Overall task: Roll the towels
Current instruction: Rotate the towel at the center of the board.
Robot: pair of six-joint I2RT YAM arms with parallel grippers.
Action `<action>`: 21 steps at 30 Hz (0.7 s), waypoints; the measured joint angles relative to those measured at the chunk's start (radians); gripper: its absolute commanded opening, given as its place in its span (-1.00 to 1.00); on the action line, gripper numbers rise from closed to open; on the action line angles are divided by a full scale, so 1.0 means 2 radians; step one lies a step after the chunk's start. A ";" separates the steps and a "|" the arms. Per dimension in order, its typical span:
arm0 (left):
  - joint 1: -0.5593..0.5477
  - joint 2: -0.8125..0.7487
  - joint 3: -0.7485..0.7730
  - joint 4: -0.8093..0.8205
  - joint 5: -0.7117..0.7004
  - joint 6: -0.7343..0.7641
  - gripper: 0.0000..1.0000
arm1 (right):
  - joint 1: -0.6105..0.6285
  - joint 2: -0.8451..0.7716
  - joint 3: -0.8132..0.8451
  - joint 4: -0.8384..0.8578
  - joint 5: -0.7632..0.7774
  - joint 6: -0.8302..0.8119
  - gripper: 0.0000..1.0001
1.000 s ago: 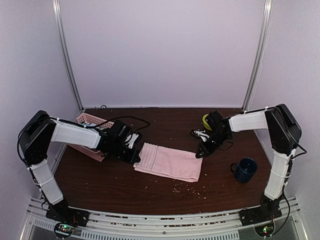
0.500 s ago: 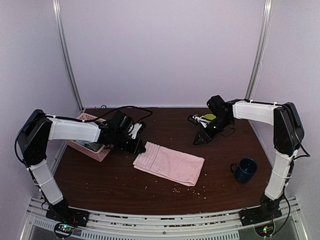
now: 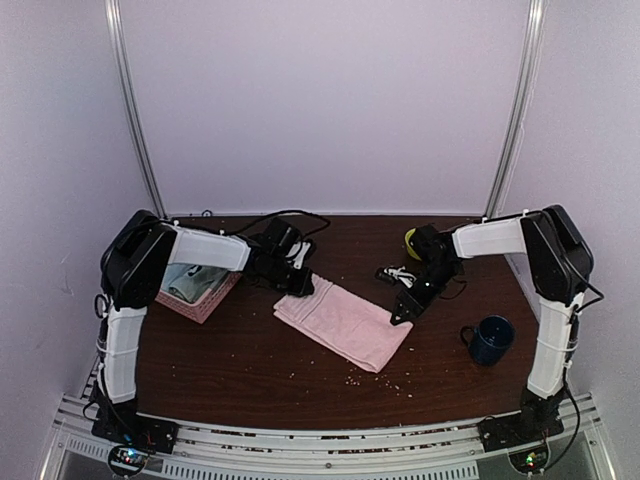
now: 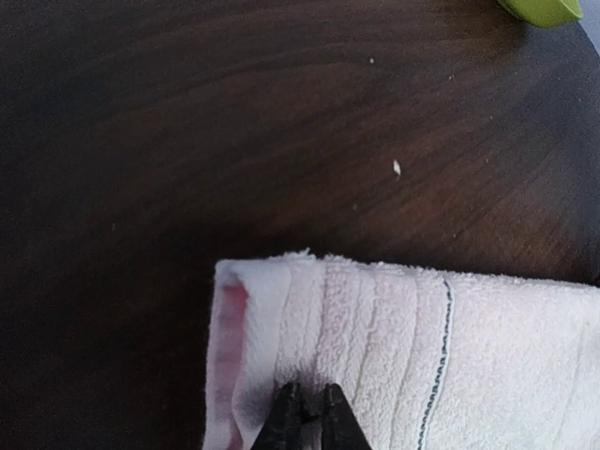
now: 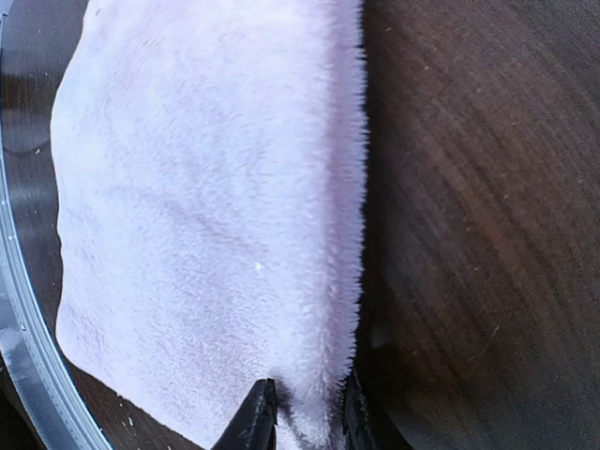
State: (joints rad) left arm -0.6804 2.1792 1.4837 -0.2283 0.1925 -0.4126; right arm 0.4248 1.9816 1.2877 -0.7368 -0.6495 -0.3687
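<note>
The pale pink towel [image 3: 345, 322] lies flat and slanted on the middle of the dark table. My left gripper [image 3: 300, 286] is at its far left corner. In the left wrist view the gripper [image 4: 307, 411] is pinched shut on the towel [image 4: 403, 347] near a folded-over edge. My right gripper [image 3: 401, 312] is at the towel's right corner. In the right wrist view the gripper [image 5: 305, 411] is closed on the fluffy edge of the towel [image 5: 206, 206]. The sage green towel [image 3: 192, 281] lies in the pink basket [image 3: 215, 298] at the left.
A dark blue mug [image 3: 490, 340] stands at the right front. A yellow-green object [image 3: 411, 238] lies behind my right gripper. Crumbs dot the table near the front. Cables run along the back.
The pink towel has turned to a steeper slant. My left gripper moved right along with its corner. My right gripper came down from the back onto the towel's right corner.
</note>
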 measured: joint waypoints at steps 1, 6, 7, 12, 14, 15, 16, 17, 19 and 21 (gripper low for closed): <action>0.000 0.014 0.021 -0.001 -0.001 0.004 -0.77 | 0.002 -0.003 -0.005 0.000 -0.003 -0.001 -0.48; 0.000 0.080 0.120 -0.007 0.010 0.034 -0.78 | 0.024 -0.019 -0.032 -0.011 -0.020 -0.019 -0.43; 0.000 0.099 0.150 -0.009 0.017 0.040 -0.78 | 0.030 -0.021 -0.037 -0.019 -0.029 -0.026 -0.43; 0.000 0.159 0.238 -0.008 0.048 0.056 -0.77 | 0.052 -0.022 -0.040 -0.064 -0.082 -0.058 -0.44; 0.000 0.159 0.240 -0.010 0.052 0.061 -0.74 | 0.055 -0.022 -0.038 -0.074 -0.094 -0.064 -0.44; 0.000 0.158 0.239 -0.011 0.052 0.064 -0.72 | 0.053 -0.022 -0.034 -0.082 -0.097 -0.067 -0.44; 0.000 0.153 0.234 -0.011 0.051 0.068 -0.71 | 0.050 -0.022 -0.032 -0.086 -0.100 -0.071 -0.44; 0.000 0.143 0.220 -0.010 0.047 0.073 -0.70 | 0.045 -0.022 -0.030 -0.091 -0.103 -0.076 -0.44; -0.001 0.104 0.172 -0.010 0.033 0.086 -0.59 | 0.031 -0.024 -0.027 -0.099 -0.104 -0.084 -0.43; -0.004 0.040 0.105 -0.002 0.008 0.109 -0.44 | 0.014 -0.035 -0.027 -0.105 -0.102 -0.090 -0.42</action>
State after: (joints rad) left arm -0.6891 2.2597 1.6947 -0.2325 0.2085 -0.1955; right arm 0.4530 1.9114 1.2346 -0.9459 -0.8532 -0.5491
